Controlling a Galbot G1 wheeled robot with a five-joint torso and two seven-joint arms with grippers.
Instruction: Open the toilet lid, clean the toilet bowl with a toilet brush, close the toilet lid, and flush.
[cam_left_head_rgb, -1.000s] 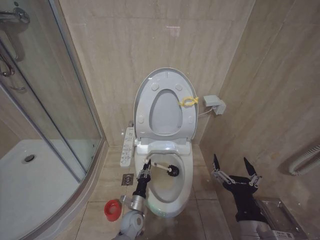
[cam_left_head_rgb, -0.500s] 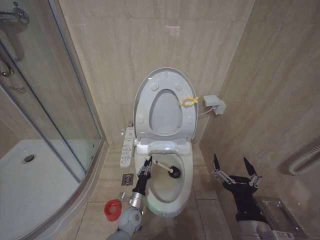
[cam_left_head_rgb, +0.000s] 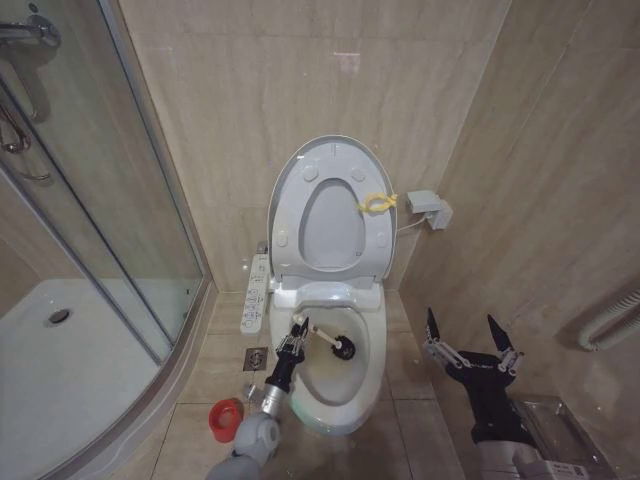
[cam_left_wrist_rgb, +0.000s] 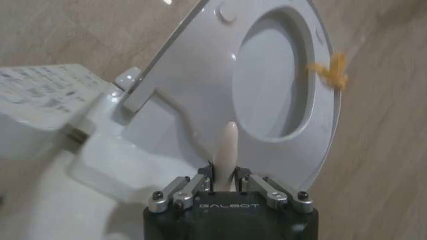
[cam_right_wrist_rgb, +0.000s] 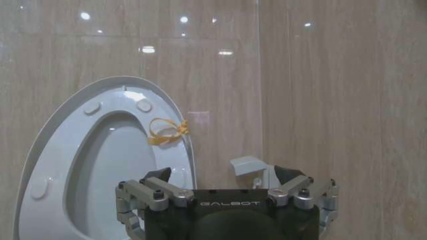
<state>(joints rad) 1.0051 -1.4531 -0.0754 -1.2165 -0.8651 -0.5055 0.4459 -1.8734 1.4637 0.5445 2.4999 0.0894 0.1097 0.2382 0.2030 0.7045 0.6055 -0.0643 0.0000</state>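
The toilet lid (cam_left_head_rgb: 327, 152) stands upright against the back wall, and the seat ring with its yellow tag (cam_left_head_rgb: 377, 203) is raised against it. Below them the toilet bowl (cam_left_head_rgb: 366, 345) lies exposed, with yellowish staining inside. My left gripper (cam_left_head_rgb: 298, 333) is at the bowl's left rim, shut on the white handle of the toilet brush (cam_left_head_rgb: 322, 337). The dark brush head rests inside the bowl. The left wrist view shows the handle (cam_left_wrist_rgb: 229, 145) rising from the gripper (cam_left_wrist_rgb: 225, 181) toward the lid (cam_left_wrist_rgb: 193, 75). My right gripper (cam_left_head_rgb: 470, 345) hangs open to the right of the toilet, its fingers (cam_right_wrist_rgb: 157, 176) spread before the lid (cam_right_wrist_rgb: 72, 112).
A red cup holder (cam_left_head_rgb: 225, 418) sits on the floor left of the toilet, near a floor drain (cam_left_head_rgb: 255, 358). The toilet's control panel (cam_left_head_rgb: 255, 294) juts out on the left. A glass shower enclosure (cam_left_head_rgb: 110, 200) and a white tray (cam_left_head_rgb: 60, 360) fill the left; a wall box (cam_left_head_rgb: 428, 208) and a pipe (cam_left_head_rgb: 612, 322) are on the right.
My left arm's elbow has swung a little to the left, and the brush head has shifted slightly inside the bowl. The right arm has not moved.
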